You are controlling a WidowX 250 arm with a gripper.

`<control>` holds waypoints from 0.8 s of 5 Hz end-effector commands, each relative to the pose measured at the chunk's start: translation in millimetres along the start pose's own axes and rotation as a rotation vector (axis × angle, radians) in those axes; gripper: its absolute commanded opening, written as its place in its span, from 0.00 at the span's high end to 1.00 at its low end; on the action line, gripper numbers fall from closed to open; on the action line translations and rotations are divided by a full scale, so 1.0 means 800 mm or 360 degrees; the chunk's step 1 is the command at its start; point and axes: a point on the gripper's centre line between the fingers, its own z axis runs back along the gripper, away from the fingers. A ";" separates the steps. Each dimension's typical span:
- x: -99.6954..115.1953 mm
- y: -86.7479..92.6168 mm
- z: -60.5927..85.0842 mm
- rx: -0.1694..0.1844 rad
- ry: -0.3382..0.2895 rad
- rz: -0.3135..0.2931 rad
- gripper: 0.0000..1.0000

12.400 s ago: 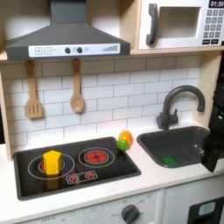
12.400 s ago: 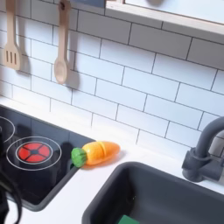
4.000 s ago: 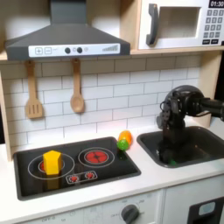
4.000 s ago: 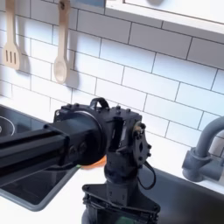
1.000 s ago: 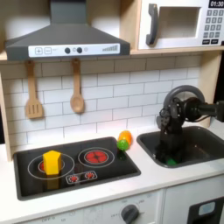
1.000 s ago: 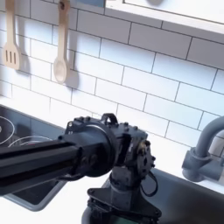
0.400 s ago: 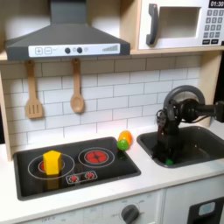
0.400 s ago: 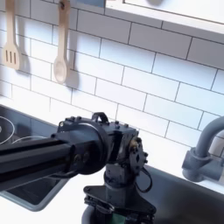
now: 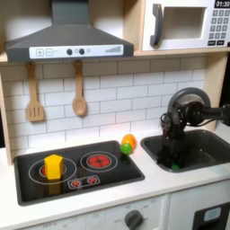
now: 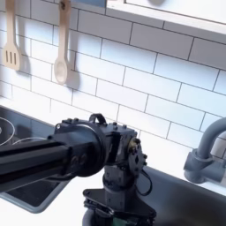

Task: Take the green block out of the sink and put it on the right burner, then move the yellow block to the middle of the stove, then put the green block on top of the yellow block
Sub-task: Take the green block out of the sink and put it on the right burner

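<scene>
Currently: black gripper (image 9: 172, 160) down in the dark grey sink (image 9: 205, 144), lower than earlier; whether it is open or closed cannot be told. Small bright-green block (image 9: 173, 165) shows just below it, likely grasped. Yellow block (image 9: 53, 165) well apart on the black stove (image 9: 108, 181). Lift-out apparently not yet started.

Green block (image 9: 173, 165) low in grey sink (image 9: 205, 148); yellow block (image 9: 53, 165) upright on stove (image 9: 76, 176) left burner.

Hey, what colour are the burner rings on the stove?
Red rings on the black stove, clearest in the first exterior view.
</scene>
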 end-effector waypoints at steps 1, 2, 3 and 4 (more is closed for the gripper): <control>-0.007 -0.011 0.005 -0.0056 0.0045 0.0004 1.00; -0.006 -0.014 0.007 -0.0078 0.0042 0.0007 1.00; -0.005 -0.014 0.009 -0.0091 0.0049 0.0021 1.00; -0.006 -0.017 0.012 -0.0119 0.0068 0.0039 1.00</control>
